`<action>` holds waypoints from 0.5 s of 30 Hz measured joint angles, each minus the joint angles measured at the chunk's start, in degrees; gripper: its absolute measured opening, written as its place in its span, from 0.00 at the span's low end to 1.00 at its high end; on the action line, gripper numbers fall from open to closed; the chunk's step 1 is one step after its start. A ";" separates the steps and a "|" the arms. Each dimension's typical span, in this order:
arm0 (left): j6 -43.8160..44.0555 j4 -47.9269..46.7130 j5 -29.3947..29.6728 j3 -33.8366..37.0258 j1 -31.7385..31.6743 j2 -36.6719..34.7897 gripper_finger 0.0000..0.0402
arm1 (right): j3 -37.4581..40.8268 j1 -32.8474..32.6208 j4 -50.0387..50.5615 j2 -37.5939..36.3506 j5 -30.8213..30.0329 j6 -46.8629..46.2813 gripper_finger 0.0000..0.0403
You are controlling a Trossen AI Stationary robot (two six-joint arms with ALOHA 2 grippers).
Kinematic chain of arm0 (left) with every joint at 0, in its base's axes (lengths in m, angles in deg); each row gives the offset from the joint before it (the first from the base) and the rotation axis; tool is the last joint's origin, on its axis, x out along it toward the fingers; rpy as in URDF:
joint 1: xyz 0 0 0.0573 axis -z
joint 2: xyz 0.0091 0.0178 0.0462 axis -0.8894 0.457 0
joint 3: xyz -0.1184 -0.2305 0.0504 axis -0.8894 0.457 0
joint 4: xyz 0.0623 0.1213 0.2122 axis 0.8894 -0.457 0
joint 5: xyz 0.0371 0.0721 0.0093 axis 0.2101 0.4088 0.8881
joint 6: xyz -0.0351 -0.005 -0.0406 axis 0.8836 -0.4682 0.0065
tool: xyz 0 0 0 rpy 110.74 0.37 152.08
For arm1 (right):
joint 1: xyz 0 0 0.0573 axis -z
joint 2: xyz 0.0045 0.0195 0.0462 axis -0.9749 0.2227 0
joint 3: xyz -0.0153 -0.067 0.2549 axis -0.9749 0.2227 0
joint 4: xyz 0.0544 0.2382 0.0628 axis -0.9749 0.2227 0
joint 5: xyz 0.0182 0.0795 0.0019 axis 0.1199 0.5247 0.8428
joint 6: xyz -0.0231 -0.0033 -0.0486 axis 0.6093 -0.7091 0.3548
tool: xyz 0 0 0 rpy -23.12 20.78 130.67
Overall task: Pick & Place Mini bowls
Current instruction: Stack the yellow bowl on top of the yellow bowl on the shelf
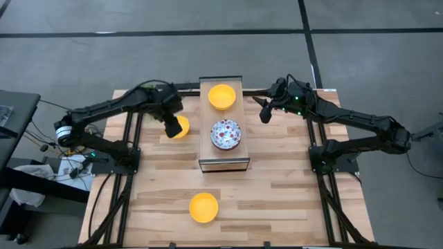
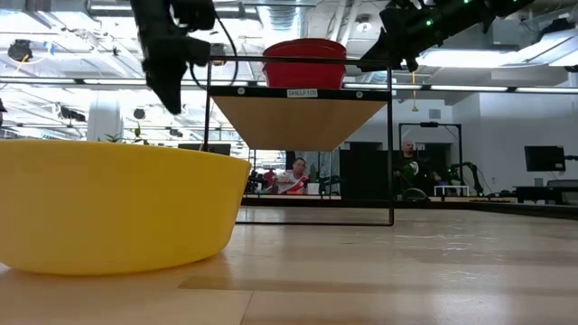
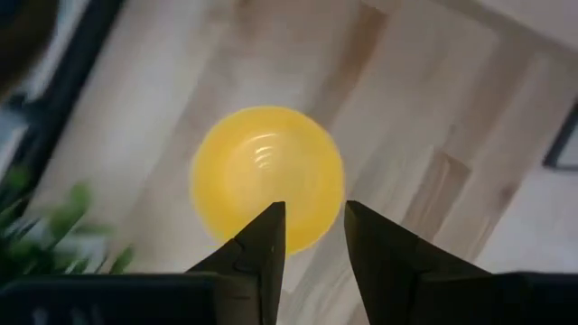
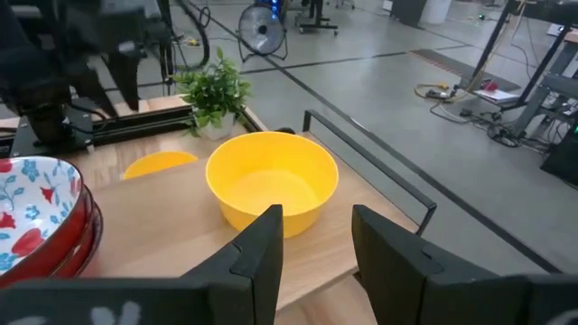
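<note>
A yellow mini bowl (image 1: 181, 127) rests on its base on the table, left of the shelf. My left gripper (image 1: 169, 128) hangs open above it, well off the table (image 2: 168, 88); in the left wrist view the bowl (image 3: 266, 176) lies just beyond the fingertips (image 3: 312, 226). On the raised shelf stand another yellow bowl (image 1: 221, 96) (image 4: 271, 185) and a floral bowl (image 1: 226, 134), red outside, stacked on another (image 4: 36, 221). A third yellow bowl (image 1: 203, 207) (image 2: 108, 212) sits near the table's near edge. My right gripper (image 1: 265, 114) (image 4: 314, 239) is open in the air beside the shelf's right side.
The shelf (image 1: 205, 164) is a wooden board on a thin black frame (image 2: 391, 144) in the table's middle. A small green potted plant (image 4: 215, 90) (image 3: 41, 230) stands at the far left, beside the left arm. Bare wood lies near and to the right (image 1: 291, 200).
</note>
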 joint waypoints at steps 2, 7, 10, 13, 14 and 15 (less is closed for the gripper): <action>-3.76 2.68 -1.81 2.67 0.00 0.00 0.29 | 0.00 0.00 0.02 0.00 0.00 0.00 0.31; -12.33 5.92 -2.09 8.60 -0.02 0.24 0.29 | 0.00 0.00 -0.03 0.00 0.00 -0.02 0.31; -16.29 7.30 -2.09 11.53 -0.02 0.24 0.29 | 0.00 0.00 -0.02 0.00 0.00 -0.02 0.31; -18.81 10.80 -2.11 14.42 -0.02 0.24 0.29 | 0.00 0.00 -0.04 0.00 0.00 -0.02 0.31; -19.13 11.57 -2.10 15.21 -0.02 0.24 0.29 | 0.00 0.00 -0.04 0.00 -0.01 -0.02 0.31; -19.20 12.70 -2.11 15.99 -0.02 0.24 0.29 | 0.00 0.00 -0.04 0.00 -0.01 -0.02 0.31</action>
